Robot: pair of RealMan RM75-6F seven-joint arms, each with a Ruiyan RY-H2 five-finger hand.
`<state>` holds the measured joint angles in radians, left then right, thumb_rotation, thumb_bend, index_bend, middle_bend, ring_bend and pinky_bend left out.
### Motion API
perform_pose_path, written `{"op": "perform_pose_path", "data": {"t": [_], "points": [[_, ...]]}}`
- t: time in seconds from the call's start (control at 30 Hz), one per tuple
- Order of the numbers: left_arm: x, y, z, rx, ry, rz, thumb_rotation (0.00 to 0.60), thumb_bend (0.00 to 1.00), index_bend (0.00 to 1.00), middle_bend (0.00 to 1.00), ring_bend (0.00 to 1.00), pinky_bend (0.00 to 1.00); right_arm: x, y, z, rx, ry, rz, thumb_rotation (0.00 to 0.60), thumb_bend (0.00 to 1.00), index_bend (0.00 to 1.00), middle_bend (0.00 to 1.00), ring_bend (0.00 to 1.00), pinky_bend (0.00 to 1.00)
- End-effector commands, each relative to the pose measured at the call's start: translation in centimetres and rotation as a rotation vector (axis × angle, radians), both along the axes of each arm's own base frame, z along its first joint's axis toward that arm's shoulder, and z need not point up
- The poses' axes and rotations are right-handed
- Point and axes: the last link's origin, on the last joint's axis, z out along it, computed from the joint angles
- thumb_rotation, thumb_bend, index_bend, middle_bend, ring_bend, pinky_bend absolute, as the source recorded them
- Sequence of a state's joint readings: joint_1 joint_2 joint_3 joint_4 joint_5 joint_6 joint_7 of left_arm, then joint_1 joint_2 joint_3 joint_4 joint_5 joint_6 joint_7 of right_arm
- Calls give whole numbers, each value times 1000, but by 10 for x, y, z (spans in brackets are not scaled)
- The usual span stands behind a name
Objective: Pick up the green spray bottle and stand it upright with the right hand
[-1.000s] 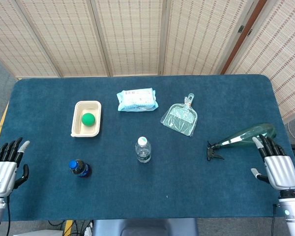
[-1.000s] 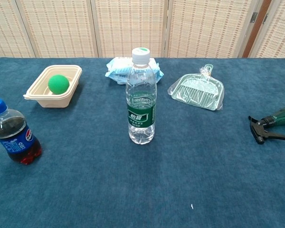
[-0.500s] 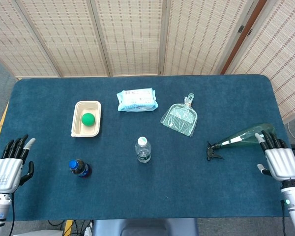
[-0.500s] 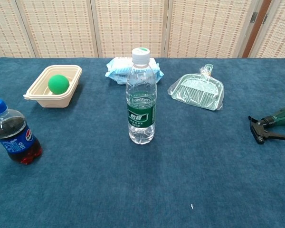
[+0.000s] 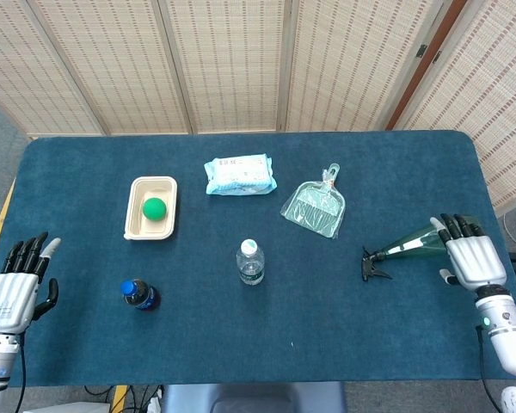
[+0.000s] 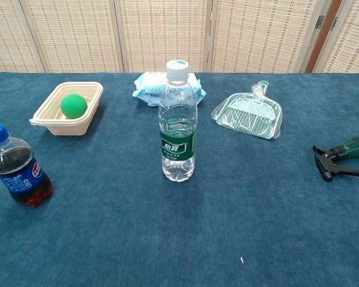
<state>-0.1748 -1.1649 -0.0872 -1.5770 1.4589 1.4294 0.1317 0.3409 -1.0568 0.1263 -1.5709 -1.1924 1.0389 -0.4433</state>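
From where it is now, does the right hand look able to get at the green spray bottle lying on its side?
Probably yes. In the head view the right hand is already over the body end of the green spray bottle, which lies on its side with nothing else beside it. Whether the fingers actually touch it cannot be told.

Test room — screened blue table [image 5: 396, 327]

Both the left hand [image 5: 15, 288] and right hand [image 5: 471, 258] have ribbed silver backs, black fingers and pale-tipped index fingers, on silver wrists.
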Motion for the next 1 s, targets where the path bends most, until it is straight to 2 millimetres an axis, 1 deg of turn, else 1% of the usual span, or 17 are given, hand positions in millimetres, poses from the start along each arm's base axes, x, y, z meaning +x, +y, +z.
{"op": "perform_pose_path", "data": {"t": [0.03,0.33,0.47,0.7,1.0], "points": [[0,1,-1,-1,-1,0,600,613,56,11,0,0,-2,-8,-3,21,11,-17,600,149,0,91,33,193],[0,4,-3,-6,9,6,600,612,56,10,0,0,-10,-20,-16,84,20,-43,600,148,0,92,33,193],[1,2,-5,-1,9,2,600,613,56,10,0,0,-14,-27,-20,109,29,-58,600,148,0,92,33,193],[0,-4,-8,1,10,-12,600,613,56,10,0,0,-9,-44,-26,144,40,-57,600,148,0,97,35,193],[-4,-7,-11,1,12,-17,600,613,56,10,0,0,-5,-62,-46,200,47,-56,600,149,0,102,38,193]]}}
